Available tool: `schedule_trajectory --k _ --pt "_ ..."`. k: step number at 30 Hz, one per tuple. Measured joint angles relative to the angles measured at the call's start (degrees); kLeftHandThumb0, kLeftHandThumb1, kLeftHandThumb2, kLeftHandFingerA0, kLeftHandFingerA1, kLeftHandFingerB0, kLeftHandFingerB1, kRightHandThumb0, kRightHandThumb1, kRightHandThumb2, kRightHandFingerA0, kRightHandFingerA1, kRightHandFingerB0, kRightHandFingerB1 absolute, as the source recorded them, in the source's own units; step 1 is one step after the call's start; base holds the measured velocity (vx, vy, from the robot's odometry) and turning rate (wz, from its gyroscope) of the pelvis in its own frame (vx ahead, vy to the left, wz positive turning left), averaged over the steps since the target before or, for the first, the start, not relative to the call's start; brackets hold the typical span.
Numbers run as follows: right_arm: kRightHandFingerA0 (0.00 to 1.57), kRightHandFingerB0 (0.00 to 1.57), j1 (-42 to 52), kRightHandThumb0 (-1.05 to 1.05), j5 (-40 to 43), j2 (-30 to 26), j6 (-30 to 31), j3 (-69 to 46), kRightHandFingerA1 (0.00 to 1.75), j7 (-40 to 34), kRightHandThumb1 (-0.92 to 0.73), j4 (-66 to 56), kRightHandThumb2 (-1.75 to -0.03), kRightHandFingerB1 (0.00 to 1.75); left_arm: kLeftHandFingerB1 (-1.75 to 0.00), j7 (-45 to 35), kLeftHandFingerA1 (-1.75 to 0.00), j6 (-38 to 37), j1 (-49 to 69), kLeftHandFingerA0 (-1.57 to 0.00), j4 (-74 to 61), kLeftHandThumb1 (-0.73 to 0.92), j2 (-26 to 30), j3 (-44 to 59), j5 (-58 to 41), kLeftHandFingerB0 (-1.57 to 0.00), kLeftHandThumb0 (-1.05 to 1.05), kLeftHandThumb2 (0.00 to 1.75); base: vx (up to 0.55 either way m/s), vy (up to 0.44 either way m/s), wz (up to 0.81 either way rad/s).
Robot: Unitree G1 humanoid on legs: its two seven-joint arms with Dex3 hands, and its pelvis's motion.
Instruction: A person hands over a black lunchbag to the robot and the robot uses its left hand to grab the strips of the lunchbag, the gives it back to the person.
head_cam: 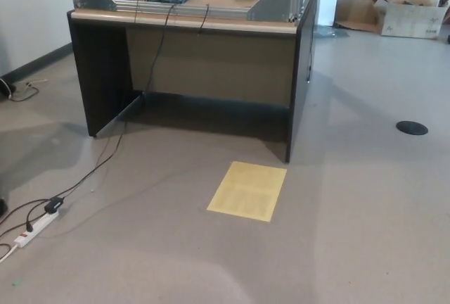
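1. Head view shows neither robot hand: no arm, finger or forearm enters from either side, so whether each is wide, narrow or holding anything cannot be told.
2. No black lunchbag and no person appear anywhere, so its look and its straps cannot be described.
3. Judged from this, the handover has not begun; doing it well would call for the left robot hand to rise with fingers spread and wait until the straps are offered.
4. At about 6 o'clock lies a yellow sheet (247, 191) on the grey floor (365, 233).
5. At 8 o'clock sits a white power strip (35, 228) with black cables.
6. At 12 o'clock stands the dark counter (184, 21), with a cardboard box (411, 17) at 2 o'clock.
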Motion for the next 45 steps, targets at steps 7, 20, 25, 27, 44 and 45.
schedule_trajectory --k 7,20,25,27,44,45 --pt "0.58 0.31 -1.84 -0.47 -0.09 -0.05 -5.6 -0.61 0.46 -1.34 -0.58 1.63 -0.57 0.31 -0.33 -0.06 -0.36 -6.3 -0.68 -0.17 -2.96 0.44 1.06 2.41 -0.32 -0.12 -0.45 0.63 0.0 0.0 0.0" --pt "0.58 0.3 -3.46 -0.47 -0.21 -0.13 -12.19 -1.13 0.46 -2.61 -0.58 4.1 -0.57 0.31 -0.37 -2.89 -0.33 -9.15 -6.08 -0.04 -31.08 0.34 4.89 5.26 -3.39 -0.04 -0.52 0.7 0.0 0.0 0.0" --pt "0.57 0.29 -4.01 -0.47 -0.25 -0.18 -13.57 -1.29 0.46 -2.95 -0.59 4.77 -0.58 0.3 -0.31 -4.57 -0.29 -6.61 -11.41 -0.08 -42.77 0.36 7.44 5.34 -4.66 -0.02 -0.55 0.69 0.0 0.0 0.0" --pt "0.58 0.29 -4.1 -0.47 -0.26 -0.27 -14.11 -1.35 0.46 -3.0 -0.59 4.94 -0.58 0.3 -0.3 -5.29 -0.32 -5.01 -14.66 -0.1 -47.04 0.39 8.49 5.14 -4.96 -0.06 -0.59 0.69 0.0 0.0 0.0" --pt "0.6 0.33 -5.97 -0.45 -0.67 -0.57 -17.43 -1.26 0.46 -4.21 -0.56 6.8 -0.57 0.31 -0.49 -8.81 -0.48 9.9 -42.91 0.0 -54.42 0.26 6.64 -5.67 -3.21 0.0 -0.31 0.84 0.0 0.0 0.0" --pt "0.6 0.33 -6.21 -0.46 -0.67 -0.57 -17.6 -1.27 0.46 -4.32 -0.56 6.96 -0.57 0.31 -0.31 -8.81 -0.36 10.67 -43.59 -0.11 -54.4 0.4 6.03 -6.39 -2.61 -0.06 -0.6 0.67 0.0 0.0 0.0"
